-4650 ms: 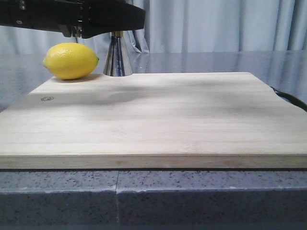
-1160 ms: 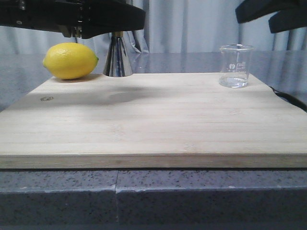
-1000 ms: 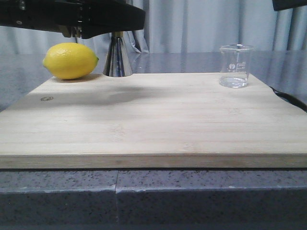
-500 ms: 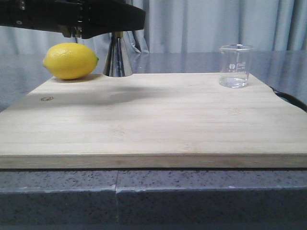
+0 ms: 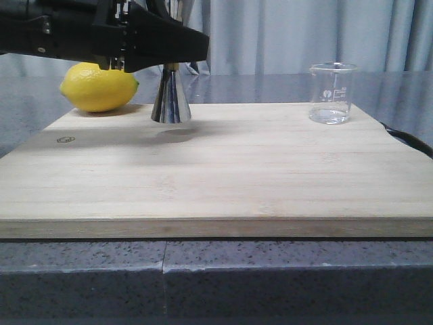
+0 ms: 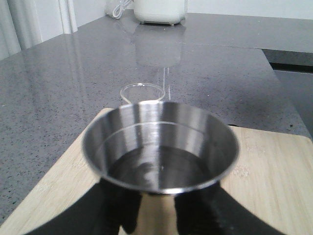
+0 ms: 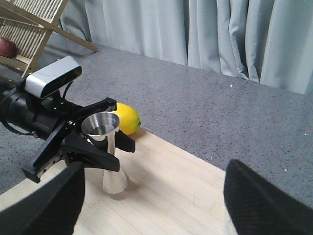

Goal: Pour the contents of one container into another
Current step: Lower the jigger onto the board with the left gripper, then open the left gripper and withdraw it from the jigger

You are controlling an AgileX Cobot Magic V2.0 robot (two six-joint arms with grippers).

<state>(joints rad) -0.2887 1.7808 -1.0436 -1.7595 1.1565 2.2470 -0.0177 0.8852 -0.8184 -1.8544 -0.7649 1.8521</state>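
The steel jigger [image 5: 170,101] stands upright over the back left part of the wooden board [image 5: 223,176]. My left gripper [image 5: 169,66] is shut on its gold-banded waist. I cannot tell whether its base touches the board. In the left wrist view the jigger's open cup [image 6: 160,147] fills the middle, with my black fingers [image 6: 115,208] on both sides of its stem. The glass beaker [image 5: 332,93] stands alone at the board's back right and also shows behind the cup as a beaker [image 6: 142,93]. My right gripper [image 7: 154,210] hangs open high above the board, away from the jigger [image 7: 110,156].
A yellow lemon [image 5: 99,86] lies at the board's back left corner, just behind the left arm. A black cable [image 5: 406,139] runs off the board's right edge. A wooden rack [image 7: 29,34] stands on the grey counter beyond, and curtains hang behind.
The left gripper has lowered the jigger slightly near the board's back edge. The right arm moved out of the front view after leaving the beaker standing.
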